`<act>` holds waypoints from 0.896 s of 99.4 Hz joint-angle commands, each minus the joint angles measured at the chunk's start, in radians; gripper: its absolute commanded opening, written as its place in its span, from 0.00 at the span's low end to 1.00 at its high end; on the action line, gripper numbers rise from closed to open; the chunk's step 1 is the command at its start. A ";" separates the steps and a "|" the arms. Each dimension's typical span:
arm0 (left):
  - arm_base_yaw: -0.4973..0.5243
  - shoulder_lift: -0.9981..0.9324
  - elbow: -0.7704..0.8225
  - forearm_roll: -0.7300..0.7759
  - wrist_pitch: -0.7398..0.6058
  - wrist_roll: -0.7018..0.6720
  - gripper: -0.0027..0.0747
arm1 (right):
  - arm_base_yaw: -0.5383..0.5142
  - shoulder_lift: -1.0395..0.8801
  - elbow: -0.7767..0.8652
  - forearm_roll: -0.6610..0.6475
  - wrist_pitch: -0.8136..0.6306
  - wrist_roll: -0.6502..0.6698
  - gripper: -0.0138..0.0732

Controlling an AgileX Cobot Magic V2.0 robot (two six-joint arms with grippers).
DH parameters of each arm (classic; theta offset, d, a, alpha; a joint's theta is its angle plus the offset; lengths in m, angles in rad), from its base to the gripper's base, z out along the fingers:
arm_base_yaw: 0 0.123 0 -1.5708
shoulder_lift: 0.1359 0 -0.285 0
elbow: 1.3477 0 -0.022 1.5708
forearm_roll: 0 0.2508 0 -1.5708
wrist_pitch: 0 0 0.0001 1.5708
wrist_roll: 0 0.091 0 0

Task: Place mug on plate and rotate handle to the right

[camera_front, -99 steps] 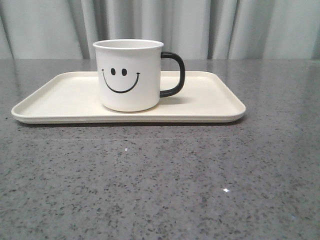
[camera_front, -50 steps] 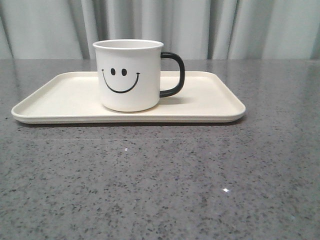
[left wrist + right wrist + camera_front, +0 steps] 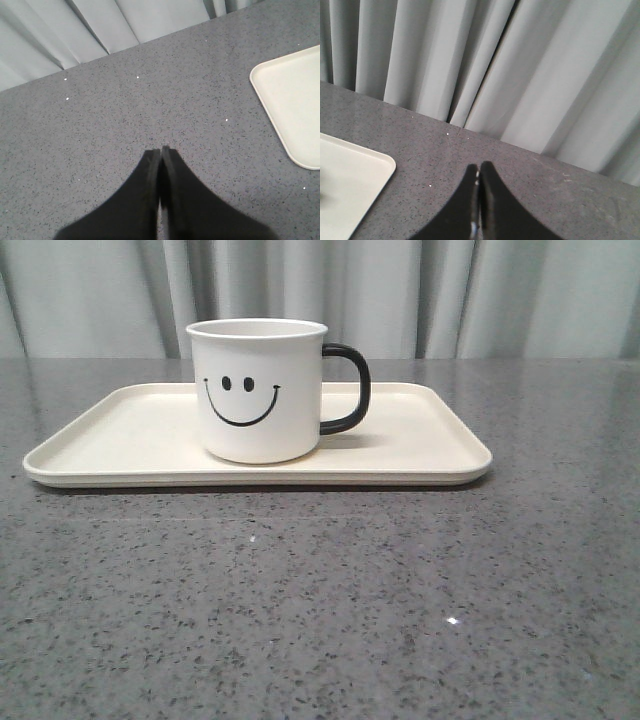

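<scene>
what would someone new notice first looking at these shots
The white mug with its black smiley face stands upright on the cream plate, slightly left of centre, with the black handle pointing right. Both the left gripper and the right gripper are shut and empty, off to either side of the plate above the grey speckled table.

The plate [image 3: 295, 100] is cut off at both wrist views' edges, hiding the mug.

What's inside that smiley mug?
Only a strip of pale inner wall shows below the rim of the mug; the camera sits too low, so its bottom and any contents stay hidden.
</scene>
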 commanded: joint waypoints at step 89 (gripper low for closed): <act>0.010 -0.029 0.023 -0.008 -0.237 -0.006 0.01 | -0.008 0.002 -0.023 -0.013 -0.075 0.002 0.03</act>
